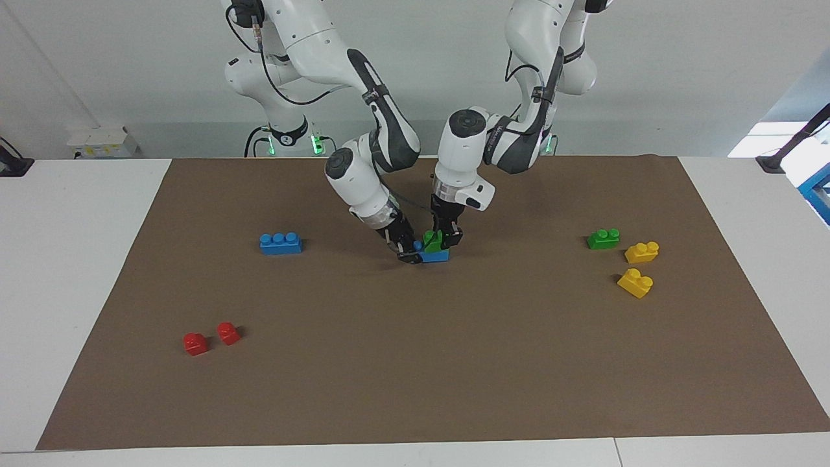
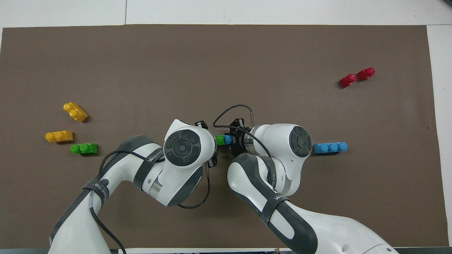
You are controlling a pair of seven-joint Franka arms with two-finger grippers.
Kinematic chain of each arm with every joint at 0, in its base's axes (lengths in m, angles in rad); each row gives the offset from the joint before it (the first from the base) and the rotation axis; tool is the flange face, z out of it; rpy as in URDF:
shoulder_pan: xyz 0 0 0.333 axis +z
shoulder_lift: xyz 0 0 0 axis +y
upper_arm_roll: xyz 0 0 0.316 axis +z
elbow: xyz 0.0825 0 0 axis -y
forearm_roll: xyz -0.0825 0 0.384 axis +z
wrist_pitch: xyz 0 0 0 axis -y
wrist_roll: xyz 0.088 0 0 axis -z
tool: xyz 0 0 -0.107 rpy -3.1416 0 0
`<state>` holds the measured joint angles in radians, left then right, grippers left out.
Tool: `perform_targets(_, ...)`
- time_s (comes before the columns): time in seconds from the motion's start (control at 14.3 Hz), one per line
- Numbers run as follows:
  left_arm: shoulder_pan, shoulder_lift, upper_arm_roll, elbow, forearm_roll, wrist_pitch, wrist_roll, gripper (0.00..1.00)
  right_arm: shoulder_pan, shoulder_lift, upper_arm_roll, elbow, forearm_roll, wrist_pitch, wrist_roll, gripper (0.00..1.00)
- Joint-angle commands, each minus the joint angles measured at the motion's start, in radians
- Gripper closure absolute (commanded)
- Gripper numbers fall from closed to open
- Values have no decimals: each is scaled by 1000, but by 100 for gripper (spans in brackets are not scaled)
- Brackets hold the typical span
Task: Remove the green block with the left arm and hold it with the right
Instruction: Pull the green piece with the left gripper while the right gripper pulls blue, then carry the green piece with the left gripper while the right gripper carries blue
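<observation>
In the middle of the mat, the green block (image 1: 432,242) sits tilted on top of a long blue brick (image 1: 436,257). My left gripper (image 1: 447,239) comes down from above and is closing on the green block. My right gripper (image 1: 408,253) leans in low from the right arm's end and is shut on the end of the blue brick. From overhead, only a strip of the green block (image 2: 219,140) and the blue brick (image 2: 227,139) shows between the two wrists, which hide both sets of fingers.
A second green brick (image 1: 603,239) and two yellow bricks (image 1: 642,251) (image 1: 635,283) lie toward the left arm's end. A blue three-stud brick (image 1: 280,243) and two red bricks (image 1: 194,343) (image 1: 228,333) lie toward the right arm's end. All rest on the brown mat (image 1: 454,363).
</observation>
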<state>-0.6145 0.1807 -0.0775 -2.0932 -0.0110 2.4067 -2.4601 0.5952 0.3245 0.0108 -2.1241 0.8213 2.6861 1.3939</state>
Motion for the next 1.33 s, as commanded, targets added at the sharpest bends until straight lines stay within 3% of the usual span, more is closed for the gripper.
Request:
perform_targets(0.0,-25,-9,5,-16,-3,2,-17,100,-23,7,8,-17,32,14,-35,100)
perform_targets(0.35,-16,-30,5,10,-3,-47,-17,100,-29,5,8,-25,32,14,-41,100)
perform_targets(0.77,22,-144,5,18,-3,-170,4,100,-31,4,8,-30,32,15,-44,100)
perform_targets(0.98,56,-165,7,36,-3,-231,84,100,-43,2,6,-28,32,6,-52,100)
perform_targets(1.12,79,-173,10,39,-3,-267,203,100,-89,-11,5,-17,29,-49,-82,100)
perform_targets(1.26,122,-175,11,35,-3,-273,326,100,-164,-45,-6,38,-3,-218,-105,100)
